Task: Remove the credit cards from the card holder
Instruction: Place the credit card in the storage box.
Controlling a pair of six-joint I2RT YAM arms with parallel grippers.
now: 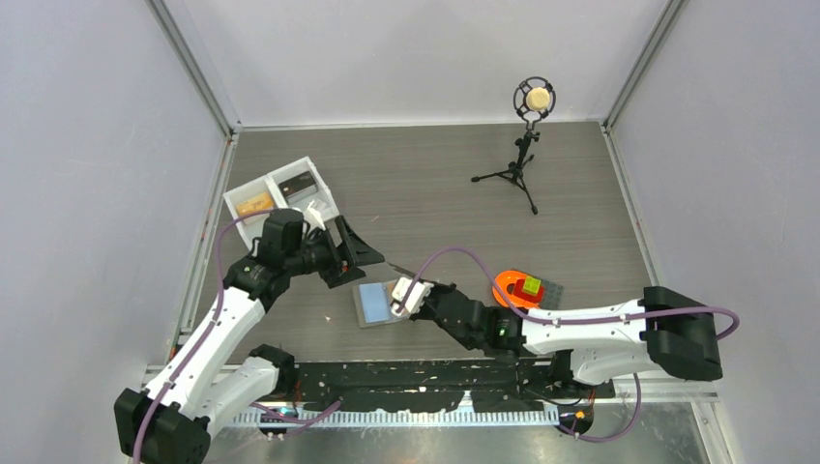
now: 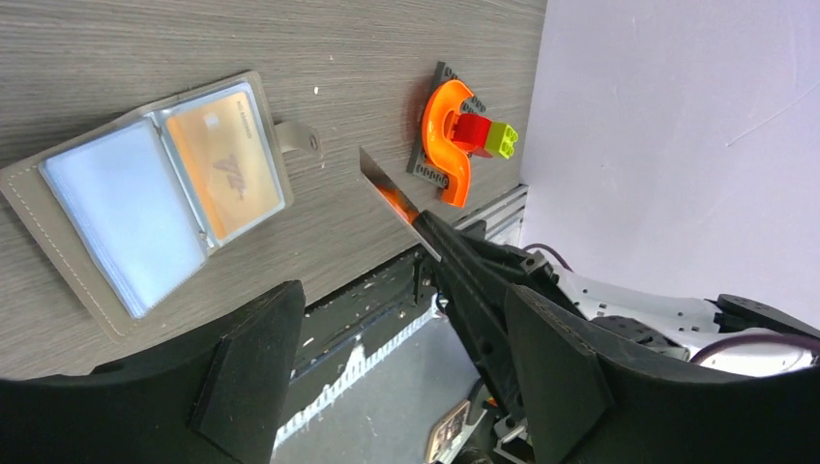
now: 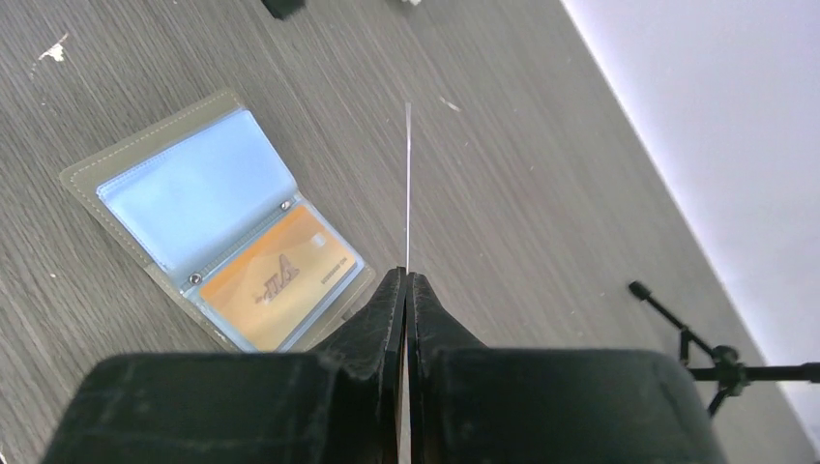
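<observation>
The card holder (image 1: 375,303) lies open on the table, a grey wallet with a light blue panel (image 3: 189,188). An orange credit card (image 3: 280,275) sits in its clear pocket (image 2: 227,159). My right gripper (image 3: 407,275) is shut on a thin card (image 3: 408,184) seen edge-on and held above the table just behind the card holder (image 2: 155,208). In the top view this card (image 1: 406,272) points toward my left gripper (image 1: 353,249). That gripper (image 2: 401,338) is open, with nothing between its fingers, a little short of the card's tip (image 2: 382,179).
A white two-compartment tray (image 1: 280,193) stands at the back left, with a tan item and a dark item inside. An orange curved piece with red and green bricks (image 1: 517,288) sits on a grey plate to the right. A microphone on a tripod (image 1: 527,145) stands further back.
</observation>
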